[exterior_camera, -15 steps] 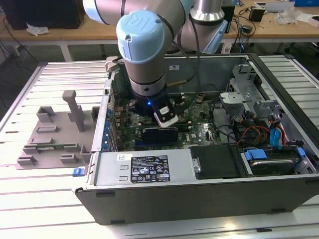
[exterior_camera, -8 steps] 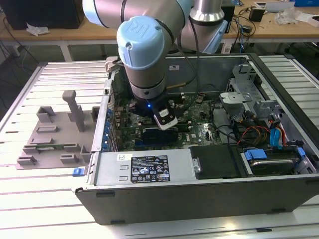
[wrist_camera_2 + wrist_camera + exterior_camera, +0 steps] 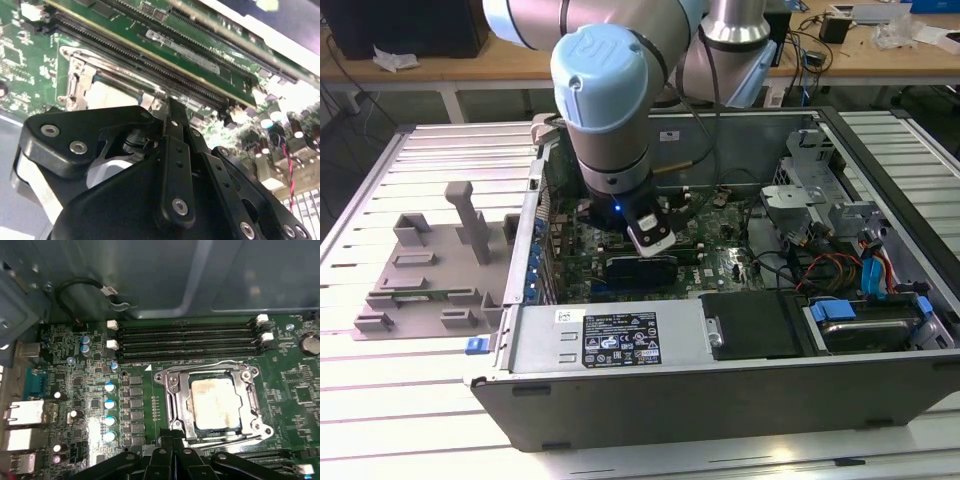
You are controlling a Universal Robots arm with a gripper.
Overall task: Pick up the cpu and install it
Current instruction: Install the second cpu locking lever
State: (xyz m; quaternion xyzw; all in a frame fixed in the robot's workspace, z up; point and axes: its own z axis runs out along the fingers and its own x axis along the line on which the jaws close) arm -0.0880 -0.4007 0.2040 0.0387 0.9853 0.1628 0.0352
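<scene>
The cpu lies flat in the socket frame on the motherboard, inside the open case that sits on the tabletop. In the first wrist view its silvery top shows inside the frame, with the memory slots just beside it. The end effector hangs directly over the board near the socket; in the second wrist view its fingers look drawn together with nothing between them, and the pale top of the cpu shows just past them. The grey tray rests on the tabletop toward the exterior view's left, beside the case.

By my reading the placing step is done or nearly so: the chip is seated and not gripped. I cannot tell whether it sits fully level in its pocket. Whatever follows calls for a straight, gentle lift clear of the frame and retaining wire, with no sideways drag across the chip.
</scene>
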